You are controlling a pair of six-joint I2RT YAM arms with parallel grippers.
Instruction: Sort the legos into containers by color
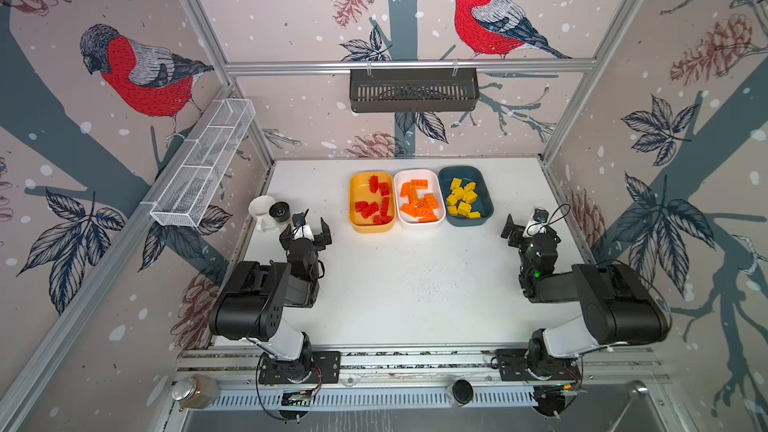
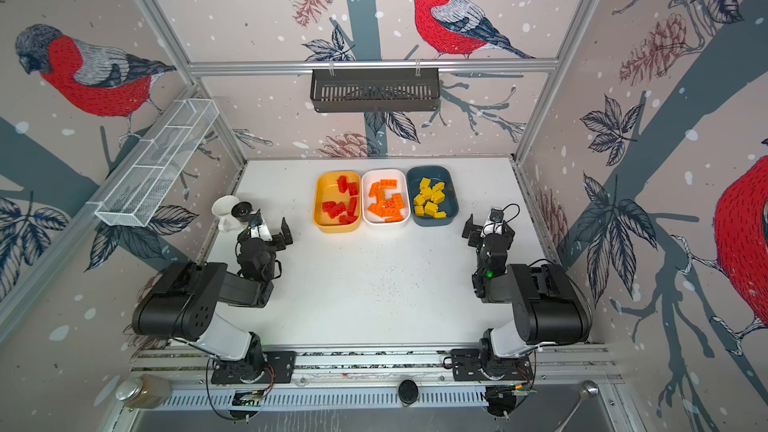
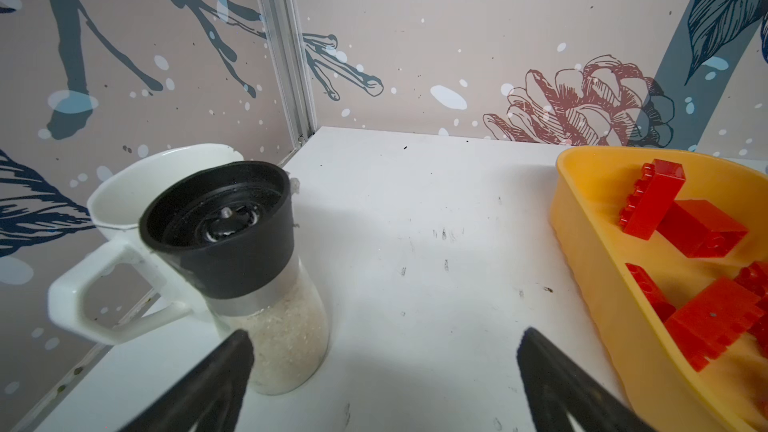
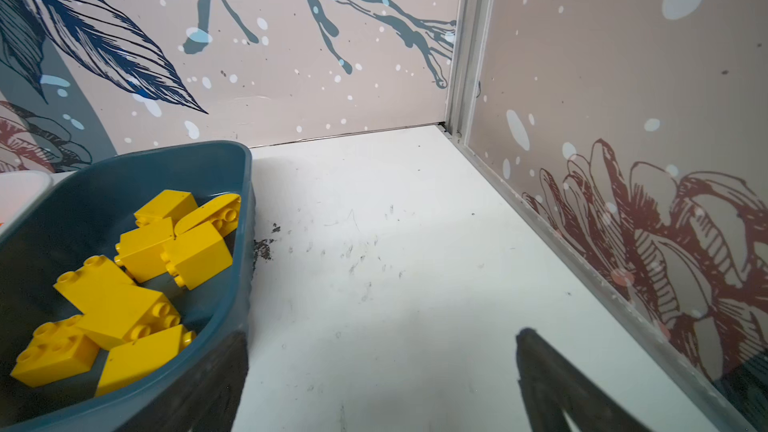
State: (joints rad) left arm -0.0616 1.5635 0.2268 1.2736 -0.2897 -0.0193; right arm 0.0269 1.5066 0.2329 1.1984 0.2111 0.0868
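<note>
Bullfinch wallpaper point(image 1: 137, 72) rings a white tabletop point(image 1: 415, 292). Toward its far edge, side by side from left to right, stand the yellow-orange tub point(image 1: 371, 229), the white tub point(image 1: 419, 224) and the teal tub point(image 1: 467, 223). The red legos point(image 1: 370, 207) lie in the yellow-orange tub, the orange legos point(image 1: 419, 203) in the white one and the yellow legos point(image 1: 462, 201) in the teal one (mostly chunky blocks, tumbled at odd angles). The left end effector point(image 3: 386, 333) hangs with its jaws spread wide and nothing between them, near a white mug point(image 1: 258, 207) and a black-capped grinder point(image 1: 279, 211) at the tabletop's left edge. The right end effector point(image 4: 381, 335), likewise wide open and empty, hangs just beside the teal tub's near right corner.
</note>
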